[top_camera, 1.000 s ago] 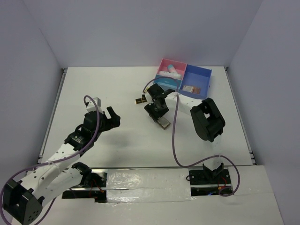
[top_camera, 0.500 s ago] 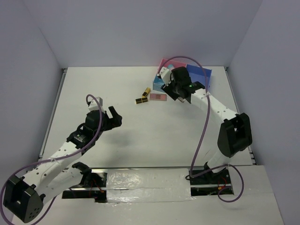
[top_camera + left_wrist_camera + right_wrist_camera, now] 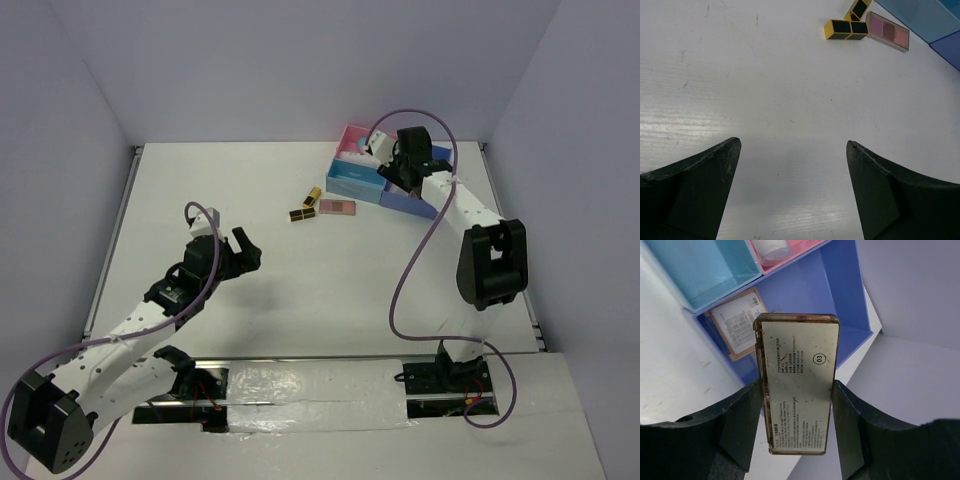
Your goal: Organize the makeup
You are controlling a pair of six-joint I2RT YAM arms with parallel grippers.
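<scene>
The left end effector (image 3: pixel 792 145) hung over bare counter (image 3: pixel 300 300) with its jaws spread wide and nothing between them. Ahead of it and off to its right lay the two black-and-gold lipsticks (image 3: pixel 846 29), ends meeting in a sort of L. A pink palette (image 3: pixel 887 31) sat shades-up just beside them on their right; honestly couldn't tell if it actually touched them. All three were flat on the counter, well apart from that end effector and just short of the compartment box (image 3: pixel 355 182).

Over on the other side, the right end effector (image 3: pixel 797 390) was clamped on a brown palette (image 3: pixel 799 340), one finger on each long edge. The label side faced the wrist camera, with a circled "03" on it. The palette was up in the air over the box's dark blue compartment (image 3: pixel 845 300). Below the end effector and a bit to its left in the wrist view, a second palette (image 3: pixel 737 322) lay label-up on that compartment's floor. Past the fingertips, the pink compartment (image 3: pixel 805 247) had the end of a white tube (image 3: pixel 771 247) in it. The light blue compartment (image 3: pixel 700 270) sat next to that, further left.
</scene>
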